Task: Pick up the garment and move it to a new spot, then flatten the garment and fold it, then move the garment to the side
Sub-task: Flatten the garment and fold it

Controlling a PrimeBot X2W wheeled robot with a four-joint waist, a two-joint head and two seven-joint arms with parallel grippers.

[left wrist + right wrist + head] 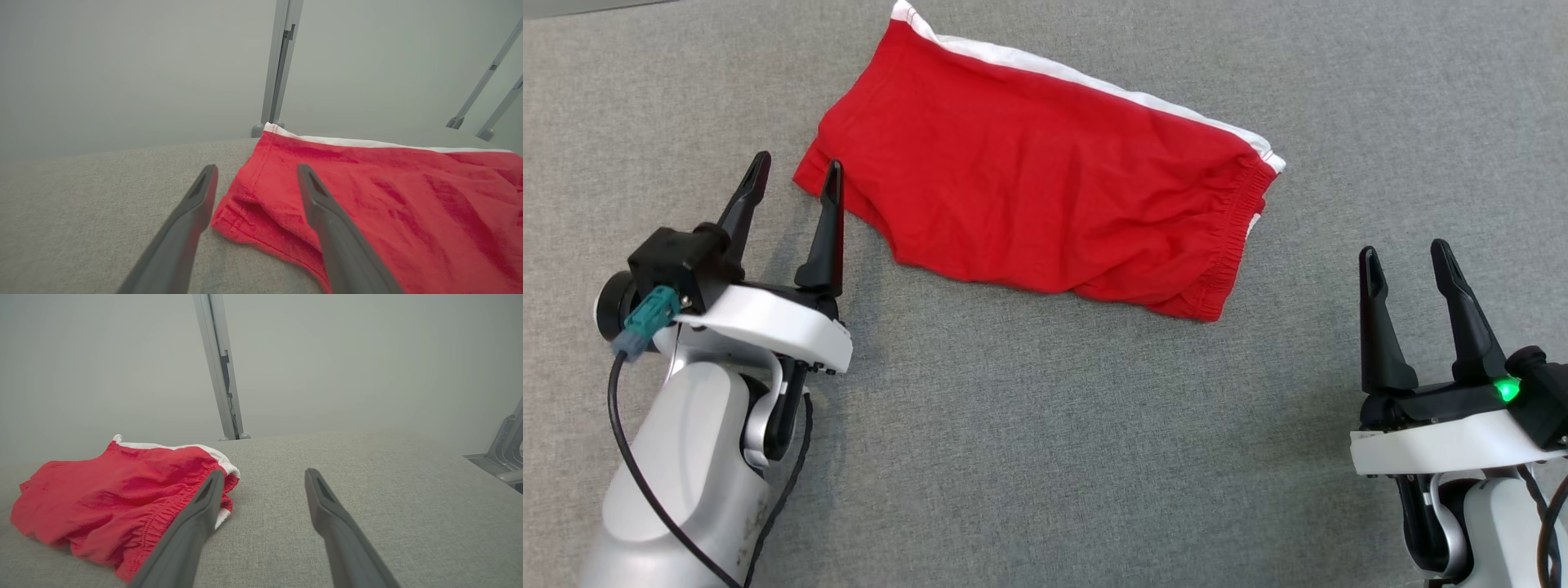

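The garment [1045, 171] is a pair of red shorts with a white side stripe, lying folded in half on the grey fabric surface [1045, 457]. Its elastic waistband points to the right, its leg hem to the left. My left gripper [796, 169] stands open just left of the hem corner, with one finger at the cloth's edge and nothing between the fingers. In the left wrist view the garment [367, 204] lies under and beyond the left gripper [255, 171]. My right gripper [1405, 253] is open, apart from the waistband at lower right. The right wrist view shows the garment [114, 498] to the left of the right gripper [264, 475].
Grey padded surface stretches all around the shorts. Past its far edge a grey metal post [280, 65] rises against a pale wall. More slanted metal struts [482, 94] stand at the far right. A metal bracket [506, 453] sits by the surface's right edge.
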